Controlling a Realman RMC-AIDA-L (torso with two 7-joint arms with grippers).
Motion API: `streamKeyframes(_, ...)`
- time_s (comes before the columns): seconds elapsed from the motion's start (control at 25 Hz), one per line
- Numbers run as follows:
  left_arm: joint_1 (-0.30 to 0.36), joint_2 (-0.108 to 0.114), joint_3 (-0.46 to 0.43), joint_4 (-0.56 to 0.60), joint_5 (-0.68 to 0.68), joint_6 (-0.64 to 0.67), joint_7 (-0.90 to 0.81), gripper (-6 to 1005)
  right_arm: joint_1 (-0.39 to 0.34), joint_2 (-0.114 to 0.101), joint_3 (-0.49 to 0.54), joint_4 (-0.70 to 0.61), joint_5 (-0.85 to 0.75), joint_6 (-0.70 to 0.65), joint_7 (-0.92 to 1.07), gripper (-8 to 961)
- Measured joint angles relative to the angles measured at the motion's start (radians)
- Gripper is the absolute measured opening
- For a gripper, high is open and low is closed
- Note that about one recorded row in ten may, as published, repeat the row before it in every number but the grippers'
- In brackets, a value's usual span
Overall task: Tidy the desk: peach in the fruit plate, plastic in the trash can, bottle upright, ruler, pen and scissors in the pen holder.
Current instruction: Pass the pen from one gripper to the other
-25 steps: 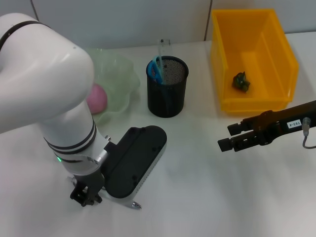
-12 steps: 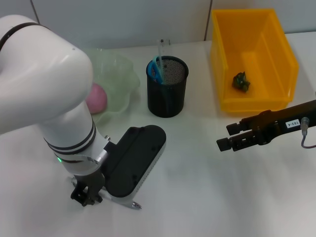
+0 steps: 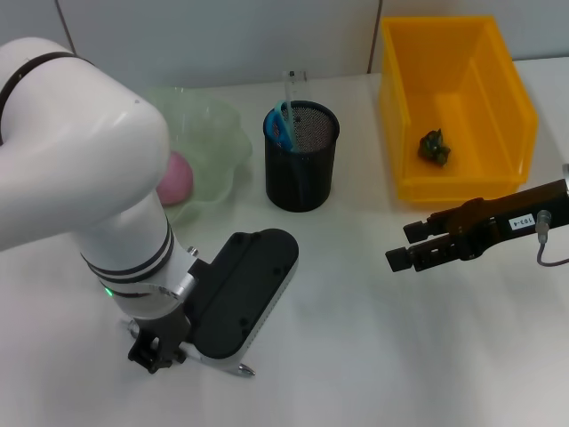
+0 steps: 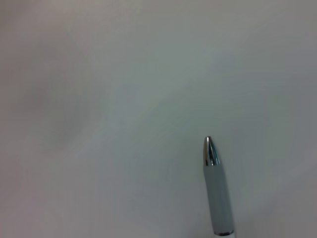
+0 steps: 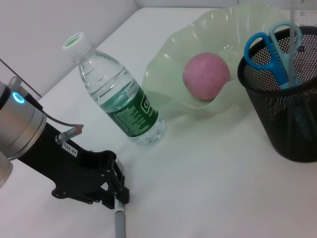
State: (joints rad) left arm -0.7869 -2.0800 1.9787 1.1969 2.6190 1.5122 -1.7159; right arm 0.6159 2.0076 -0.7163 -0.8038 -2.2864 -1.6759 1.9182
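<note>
Open table between my arms; clutter along the far side

My left gripper sits low at the near left with the pen under it, bare table all round the tip; the upright bottle stands near behind it, and beyond that the fruit plate with the peach; the pen holder stands mid-far, scissors and ruler sticking up; the trash can walls the far right, just behind my right gripper.
</note>
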Motion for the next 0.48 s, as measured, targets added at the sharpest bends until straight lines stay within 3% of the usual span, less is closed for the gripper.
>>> streamKeyframes(0.48, 0.002, 0.000, 0.002, 0.006, 0.001, 0.001, -0.025, 162, 0.003, -0.005, -0.001, 0.000, -0.002, 0.000, -0.002, 839)
